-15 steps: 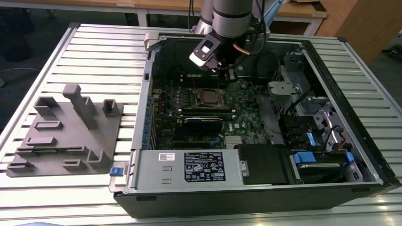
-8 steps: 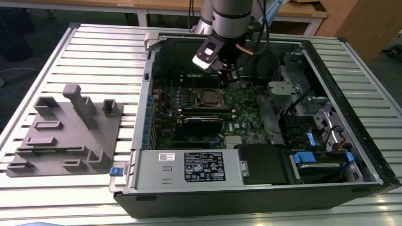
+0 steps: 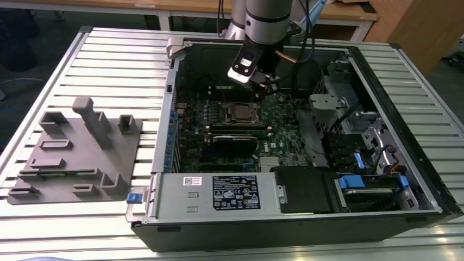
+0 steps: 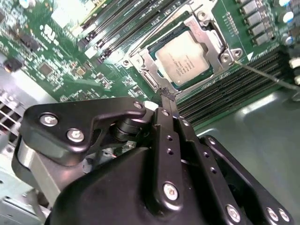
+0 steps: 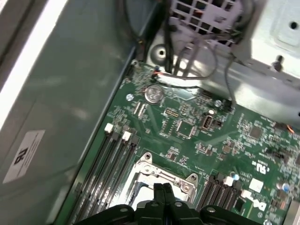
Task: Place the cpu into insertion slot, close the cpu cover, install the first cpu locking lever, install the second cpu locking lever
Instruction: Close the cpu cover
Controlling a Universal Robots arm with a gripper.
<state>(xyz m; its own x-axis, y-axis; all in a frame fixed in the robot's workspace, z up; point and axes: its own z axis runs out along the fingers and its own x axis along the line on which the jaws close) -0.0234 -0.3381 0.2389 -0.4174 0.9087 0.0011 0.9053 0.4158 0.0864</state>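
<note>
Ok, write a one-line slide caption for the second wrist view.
Shut gripper poised beside the cpu cover, which lies closed over the seated cpu.

Even room light, bright table slats (image 3: pixel 108 60), shadowed case (image 3: pixel 290 234) interior, soft glare on cpu (image 4: pixel 185 58) top

Metal, mostly dull finishes.
Cpu (image 4: pixel 184 56) top dull grey metal; cover (image 4: pixel 212 33) bright silvery metal; board (image 4: pixel 61 52) glossy green; gripper (image 4: pixel 167 96) smooth matt black.
</note>
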